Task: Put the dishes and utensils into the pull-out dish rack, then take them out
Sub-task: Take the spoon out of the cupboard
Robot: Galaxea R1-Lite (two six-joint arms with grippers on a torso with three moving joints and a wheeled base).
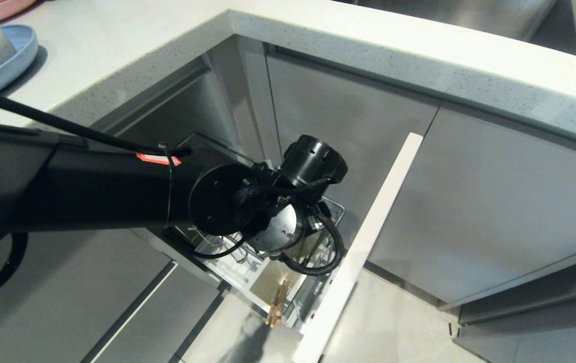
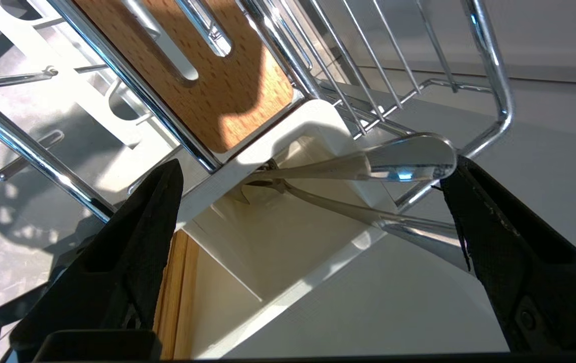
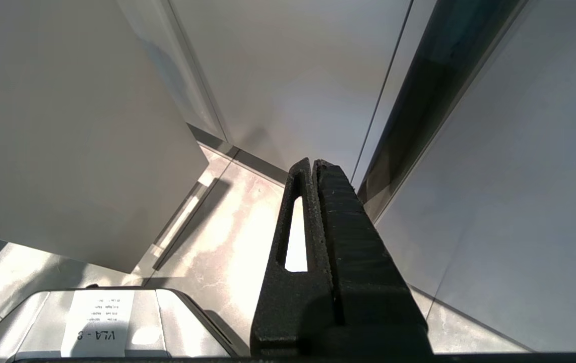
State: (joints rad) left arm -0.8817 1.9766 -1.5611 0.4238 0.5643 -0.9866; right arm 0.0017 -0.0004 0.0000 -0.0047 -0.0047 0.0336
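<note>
Spoons (image 2: 398, 164) stand in the white caddy (image 2: 277, 242), handles sticking up, between the left claw's (image 2: 313, 176) wide-apart fingers.

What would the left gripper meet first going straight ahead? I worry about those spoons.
Probably the white caddy: the open left gripper frames it. The spoons lean by its right finger; depth is unclear.

A speckled white surface (image 1: 419, 55) cornered above grey cabinet doors (image 1: 494, 212); pale marbled floor tiles (image 1: 398, 327) caught sunlight.
</note>
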